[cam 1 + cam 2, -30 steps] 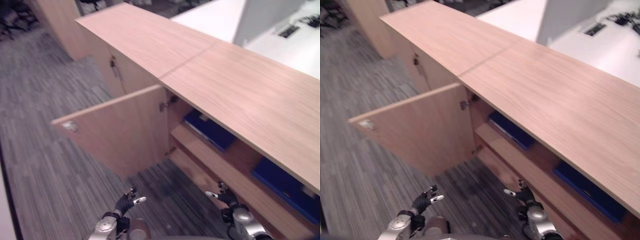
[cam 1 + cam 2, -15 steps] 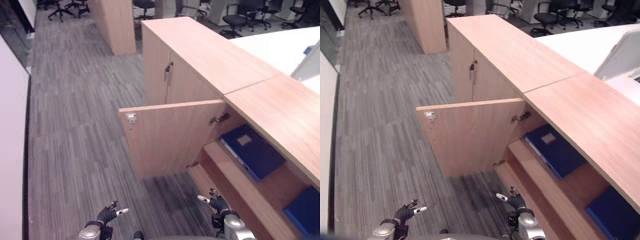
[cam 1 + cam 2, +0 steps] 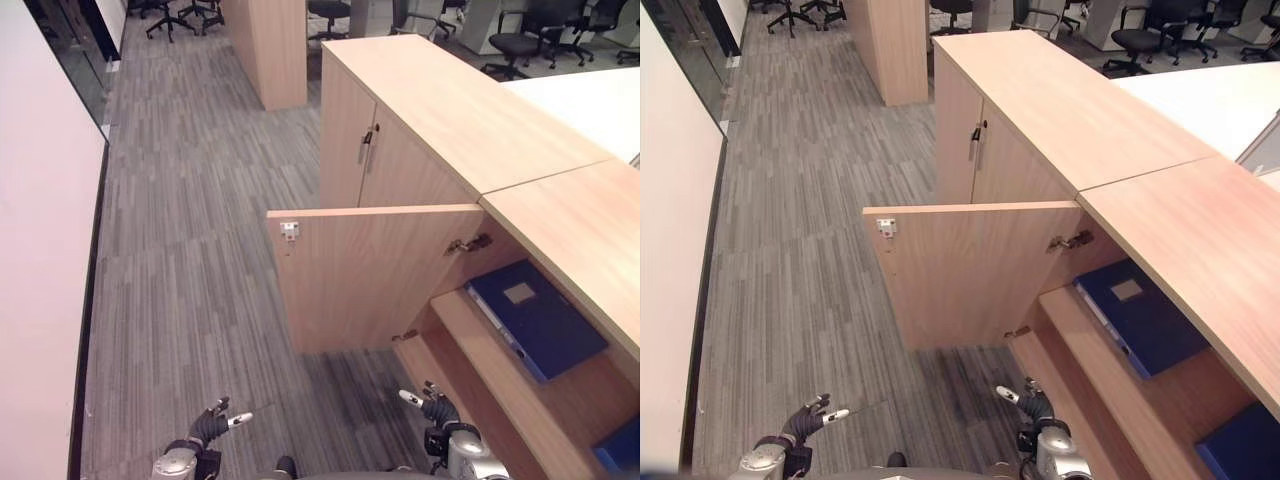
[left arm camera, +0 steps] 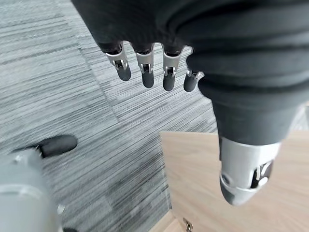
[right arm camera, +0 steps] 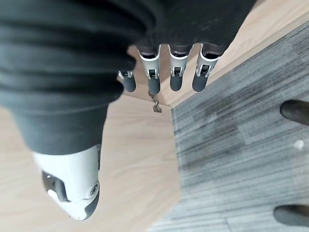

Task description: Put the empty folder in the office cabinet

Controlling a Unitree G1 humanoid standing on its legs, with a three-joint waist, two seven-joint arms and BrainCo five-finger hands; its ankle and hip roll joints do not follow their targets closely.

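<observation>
Two hands, both empty, hang low in front of the office cabinet (image 3: 470,120). Its door (image 3: 375,270) stands swung out toward me, and on the upper shelf behind that door a blue folder (image 3: 535,315) lies flat; another blue one (image 3: 1245,450) sits farther along. My left hand (image 3: 213,425) and right hand (image 3: 432,408) have fingers relaxed and straight, holding nothing. I judge the placing done; what's left is probably to shut the door, by reaching for its outer edge.
</observation>
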